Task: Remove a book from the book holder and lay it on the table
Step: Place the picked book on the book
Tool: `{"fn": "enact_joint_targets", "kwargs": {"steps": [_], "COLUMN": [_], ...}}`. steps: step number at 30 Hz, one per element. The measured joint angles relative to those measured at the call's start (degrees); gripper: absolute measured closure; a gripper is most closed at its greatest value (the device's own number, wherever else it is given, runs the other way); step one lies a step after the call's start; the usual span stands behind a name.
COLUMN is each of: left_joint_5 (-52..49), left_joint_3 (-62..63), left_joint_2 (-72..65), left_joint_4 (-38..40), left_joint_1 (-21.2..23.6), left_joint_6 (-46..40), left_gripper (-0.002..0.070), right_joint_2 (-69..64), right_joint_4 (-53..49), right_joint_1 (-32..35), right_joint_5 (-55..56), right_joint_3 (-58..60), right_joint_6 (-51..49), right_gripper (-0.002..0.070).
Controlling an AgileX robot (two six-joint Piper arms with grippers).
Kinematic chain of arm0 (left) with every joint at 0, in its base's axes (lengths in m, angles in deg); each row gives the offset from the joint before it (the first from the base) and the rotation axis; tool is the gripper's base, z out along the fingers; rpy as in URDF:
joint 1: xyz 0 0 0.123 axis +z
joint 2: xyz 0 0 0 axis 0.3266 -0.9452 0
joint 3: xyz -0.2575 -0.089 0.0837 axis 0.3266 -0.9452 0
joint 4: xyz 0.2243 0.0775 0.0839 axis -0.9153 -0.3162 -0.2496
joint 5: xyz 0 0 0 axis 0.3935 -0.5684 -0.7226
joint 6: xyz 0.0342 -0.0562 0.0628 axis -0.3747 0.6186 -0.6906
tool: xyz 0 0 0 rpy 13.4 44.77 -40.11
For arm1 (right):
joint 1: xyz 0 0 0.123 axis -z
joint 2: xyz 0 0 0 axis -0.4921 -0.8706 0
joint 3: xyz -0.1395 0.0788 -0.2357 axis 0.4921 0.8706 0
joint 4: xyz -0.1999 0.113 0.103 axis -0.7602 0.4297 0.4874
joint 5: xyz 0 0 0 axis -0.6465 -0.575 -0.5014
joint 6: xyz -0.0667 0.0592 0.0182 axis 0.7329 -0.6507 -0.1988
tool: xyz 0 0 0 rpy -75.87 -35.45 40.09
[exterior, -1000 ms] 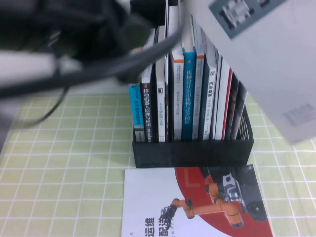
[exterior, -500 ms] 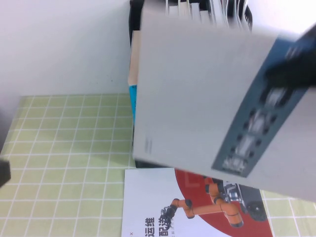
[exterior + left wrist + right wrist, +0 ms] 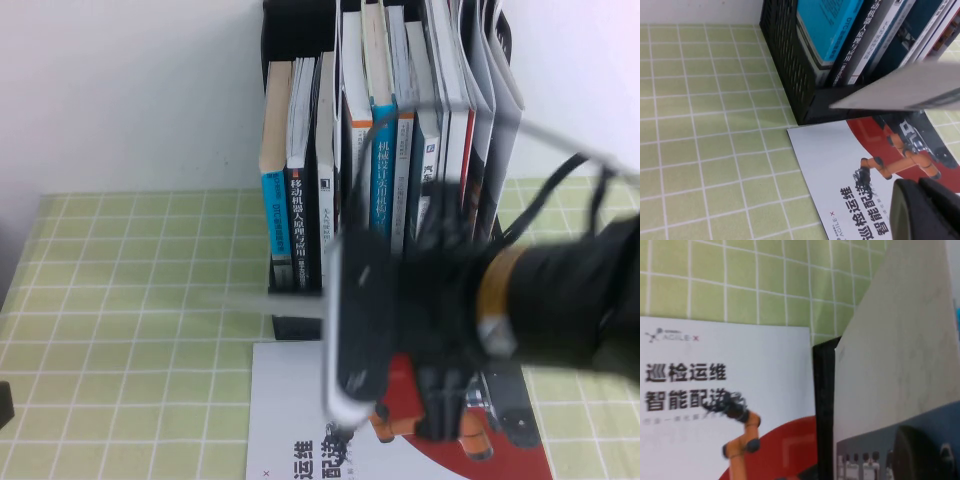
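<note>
My right gripper [image 3: 388,335] is shut on the book [image 3: 343,330], a thin pale grey booklet with a blue-grey band of tiny white pictures. In the right wrist view one finger [image 3: 917,455] presses on its cover [image 3: 890,340]. I hold the book edge-on, well up in front of the black book holder [image 3: 298,325], above the table [image 3: 130,290]. The left wrist view shows its edge [image 3: 900,95] hanging over the holder's front wall [image 3: 790,60]. My left gripper [image 3: 922,210] is shut and empty, well above the table.
A white booklet [image 3: 290,400] with an orange robot arm on a red circle lies flat on the green grid cloth in front of the holder. Several upright books [image 3: 385,150] fill the holder's slots. Open cloth lies to the left [image 3: 705,125].
The book has swung from high at the upper right down across the holder's front and now hangs edge-on, well above the white booklet. The left arm has left the high view.
</note>
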Motion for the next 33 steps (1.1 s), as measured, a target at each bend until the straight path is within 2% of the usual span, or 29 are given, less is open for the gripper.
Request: {"fn": "enact_joint_targets", "kwargs": {"steps": [2, 5, 11, 14, 16, 19, 21, 24, 27, 31, 33], "left_joint_5": [0.0, -0.13, -0.34, -0.34, -0.34, -0.34, -0.34, -0.46, -0.79, -2.31, -3.67], "left_joint_3": [0.0, -0.13, -0.24, -0.24, -0.24, -0.24, -0.24, -0.24, -0.24, -0.24, -0.24], "left_joint_2": [0.0, 0.0, 0.0, 0.0, 0.0, 0.0, 0.0, 0.0, 0.0, 0.0, 0.0], "left_joint_4": [0.0, -0.09, -0.12, -0.22, -0.22, -0.42, -0.45, -0.45, -0.45, -0.45, -0.45], "left_joint_1": [0.0, 0.0, 0.0, 0.0, 0.0, 0.0, 0.0, 0.0, 0.0, 0.0, 0.0], "left_joint_6": [0.0, 0.0, 0.14, 0.03, 0.03, 0.03, 0.03, 0.03, 0.03, 0.03, 0.03], "left_gripper": [0.0678, 0.0678, 0.0678, 0.0678, 0.0678, 0.0678, 0.0678, 0.0678, 0.0678, 0.0678, 0.0678], "right_joint_2": [-2.02, -6.32, -12.59, -12.97, -12.97, -13.1, -13.1, -13.1, -13.1, -12.72, -12.44], "right_joint_4": [-4.37, -4.07, 11.28, 15.23, 15.71, 14.69, 12.38, 9.03, 8.28, 14.36, 20.5], "right_joint_1": [-1.27, -2.0, -2.22, -2.22, -2.22, -1.13, 0.48, 2.71, 3.81, 3.91, 3.91], "right_joint_5": [7.03, 12.93, 13.76, 12.38, 10.51, 7.42, 5.36, 1.9, -4.34, -17.39, -27.92], "right_joint_3": [4.27, 9.46, 13.35, 13.35, 13.35, 12.99, 12.28, 10.64, 7.99, 1.74, -3.45], "right_joint_6": [-1.24, -1.93, -2.7, -3.03, -3.97, -7.56, -11.98, -18.23, -20.47, -13.45, -7.39], "right_gripper": [0.0667, 0.0667, 0.0664, 0.0622, 0.0547, 0.0372, 0.029, 0.0248, 0.0236, 0.0232, 0.0231]}}
